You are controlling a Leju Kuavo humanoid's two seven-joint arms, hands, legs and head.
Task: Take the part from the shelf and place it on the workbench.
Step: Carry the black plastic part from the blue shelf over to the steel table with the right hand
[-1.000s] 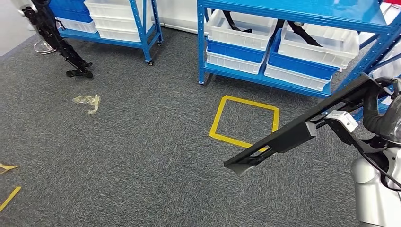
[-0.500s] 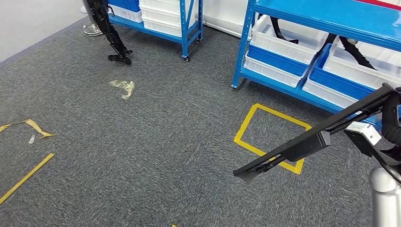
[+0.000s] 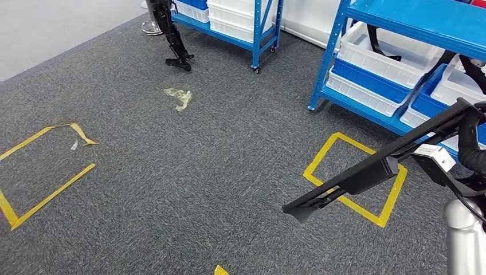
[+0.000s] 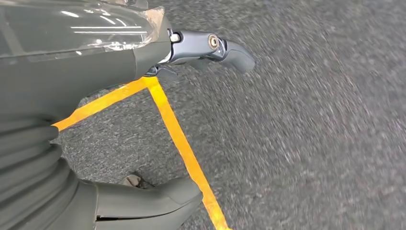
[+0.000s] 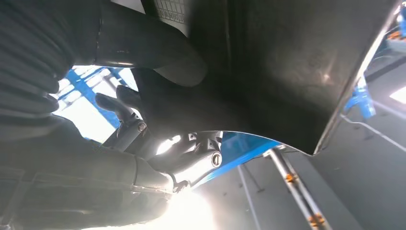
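Part: long black angular plastic part (image 3: 367, 172), pointing toward 8 o'clock.
Right hand (image 5: 143, 120): fingers clamp the part.
Left hand (image 4: 95, 120): fingers spread, holding nothing.

Two blue shelves (image 3: 401, 34), two yellow tape squares (image 3: 355, 177), one black part (image 3: 367, 172).

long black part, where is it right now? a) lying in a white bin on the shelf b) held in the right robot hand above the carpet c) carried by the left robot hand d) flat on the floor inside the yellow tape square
b: the long black part sticks out over the grey carpet, gripped at one end by the right robot hand.
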